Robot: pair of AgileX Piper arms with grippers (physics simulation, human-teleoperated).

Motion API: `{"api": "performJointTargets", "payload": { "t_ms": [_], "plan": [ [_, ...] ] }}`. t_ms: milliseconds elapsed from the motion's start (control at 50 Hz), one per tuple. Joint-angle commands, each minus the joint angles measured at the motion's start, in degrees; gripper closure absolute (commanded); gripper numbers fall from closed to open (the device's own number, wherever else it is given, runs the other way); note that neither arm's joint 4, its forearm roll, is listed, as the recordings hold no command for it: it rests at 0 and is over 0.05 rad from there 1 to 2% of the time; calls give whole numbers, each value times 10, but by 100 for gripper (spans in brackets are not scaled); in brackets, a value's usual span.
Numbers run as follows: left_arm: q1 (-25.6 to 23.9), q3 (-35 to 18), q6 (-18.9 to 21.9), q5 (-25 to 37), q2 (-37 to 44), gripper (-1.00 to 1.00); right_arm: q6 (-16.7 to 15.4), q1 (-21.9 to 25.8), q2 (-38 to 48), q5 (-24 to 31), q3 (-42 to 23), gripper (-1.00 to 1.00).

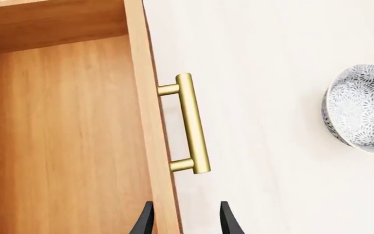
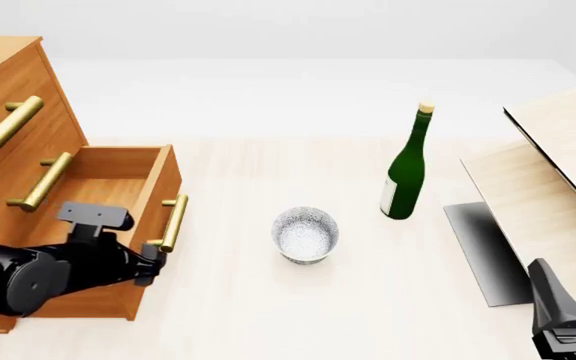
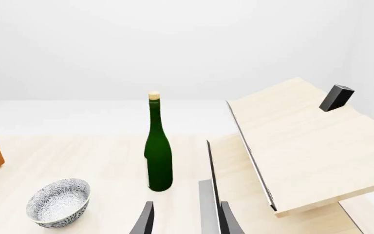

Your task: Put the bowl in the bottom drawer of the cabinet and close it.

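The white, grey-speckled bowl (image 2: pixel 305 234) (image 1: pixel 362 114) (image 3: pixel 58 202) stands upright on the table, right of the cabinet (image 2: pixel 18 97). The bottom drawer (image 2: pixel 118 187) (image 1: pixel 64 136) is pulled out and I see nothing inside it. Its brass bar handle (image 2: pixel 173 223) (image 1: pixel 190 124) faces the bowl. My left gripper (image 1: pixel 185 222) (image 2: pixel 151 262) is open just short of the handle, its fingers either side of the drawer's front board and holding nothing. At the near right, far from the bowl, my right gripper (image 3: pixel 185 219) (image 2: pixel 558 311) is open and empty.
A green bottle (image 2: pixel 406 169) (image 3: pixel 159 156) stands upright behind and right of the bowl. Pale wooden boards (image 2: pixel 558 172) (image 3: pixel 304 146) lean at the right edge, with a small black block (image 3: pixel 336 97) on top. Two shut upper drawers (image 2: pixel 8 124) sit above the open one.
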Motion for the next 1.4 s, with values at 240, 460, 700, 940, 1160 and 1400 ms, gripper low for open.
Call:
{"api": "performJointTargets", "payload": {
  "t_ms": [240,460,700,940,1160,1400],
  "plan": [
    [-14,4,-13,-3,0,-100,0,0,0,0,0,-100],
    [-23,2,-9,-4,4,-100,0,0,0,0,0,-100],
    [-38,-6,-16,-8,18,-100,0,0,0,0,0,-100],
    [-52,-10,-22,-10,27,-100,0,0,0,0,0,-100],
    [-62,-11,-24,-8,23,-100,0,0,0,0,0,-100],
    [-68,-10,-24,-8,21,-100,0,0,0,0,0,-100]
  ]
}}
